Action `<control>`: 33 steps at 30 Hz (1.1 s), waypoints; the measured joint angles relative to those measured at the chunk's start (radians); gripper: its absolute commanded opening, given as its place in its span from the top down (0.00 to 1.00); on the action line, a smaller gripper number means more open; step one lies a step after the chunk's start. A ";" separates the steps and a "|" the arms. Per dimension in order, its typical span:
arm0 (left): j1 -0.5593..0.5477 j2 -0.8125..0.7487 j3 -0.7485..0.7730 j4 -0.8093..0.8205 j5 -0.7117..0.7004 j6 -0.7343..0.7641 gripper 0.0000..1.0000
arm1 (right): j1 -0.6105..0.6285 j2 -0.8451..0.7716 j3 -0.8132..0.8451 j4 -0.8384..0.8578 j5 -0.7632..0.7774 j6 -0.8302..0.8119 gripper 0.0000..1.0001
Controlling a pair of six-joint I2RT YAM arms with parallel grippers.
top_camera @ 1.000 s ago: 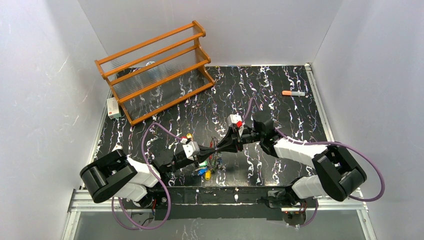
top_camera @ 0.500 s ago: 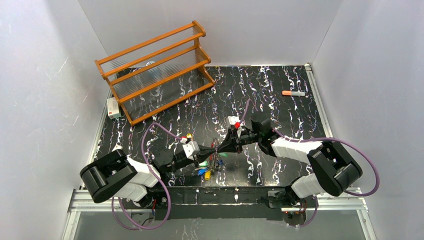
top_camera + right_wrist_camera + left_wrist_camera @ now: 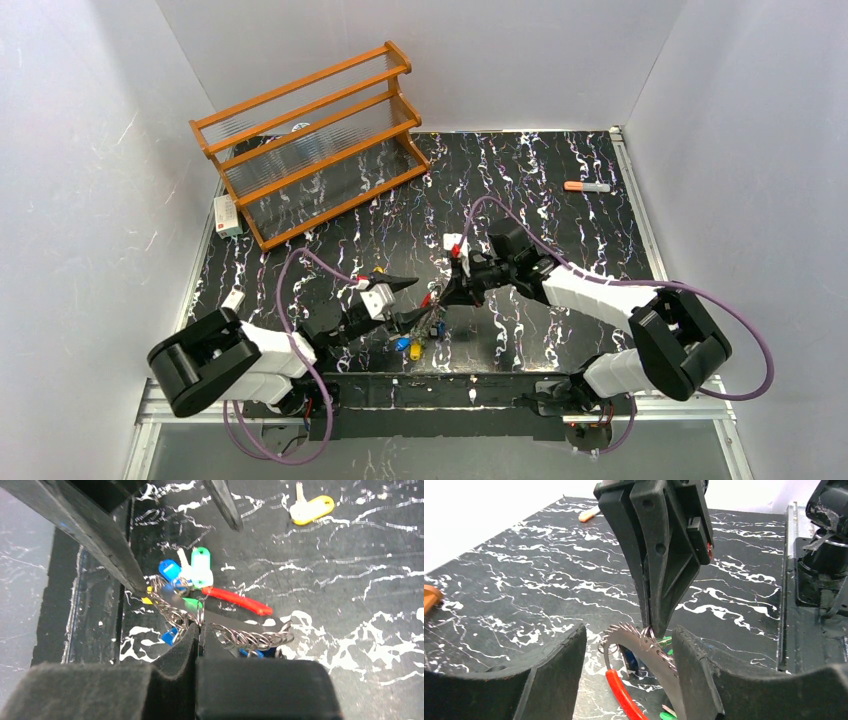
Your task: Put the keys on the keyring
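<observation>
**Keyring passing from the left gripper to the right**

The dark wire keyring with a red arc section is held up above the black, white-veined surface, close to its near edge. It is fringed with small metal keys bearing green and blue plastic tags. The right gripper has closed fully on the wire, its pads meeting and the ring emerging at the seam. The left gripper, pinched shut a second ago, has sprung apart. The keyring lies between its spread fingers, and no grip shows there. Judged from this, the ring has changed hands, which frees the left arm to fetch a loose key. One yellow-tagged key lies apart on the surface, not yet threaded.

The near rail stands just beside the keyring, so movement is best directed away from it. The middle and far right of the surface offer room. An orange slatted wooden rack fills the far left, and an orange-capped marker lies near the right edge.
</observation>
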 measured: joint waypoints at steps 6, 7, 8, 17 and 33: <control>0.000 -0.119 0.027 -0.221 0.005 0.118 0.40 | 0.063 0.008 0.101 -0.263 0.177 -0.082 0.99; 0.000 -0.130 0.037 -0.266 0.008 0.140 0.41 | 0.077 0.019 0.121 -0.303 0.208 -0.092 0.99; 0.000 -0.138 0.045 -0.303 0.011 0.159 0.43 | 0.092 0.037 0.143 -0.338 0.239 -0.102 0.99; 0.000 -0.145 0.119 -0.611 0.097 0.318 0.53 | 0.217 0.177 0.236 -0.521 0.467 -0.162 0.99; 0.000 0.072 0.226 -0.671 0.244 0.360 0.79 | 0.234 0.137 0.222 -0.492 0.442 -0.174 0.99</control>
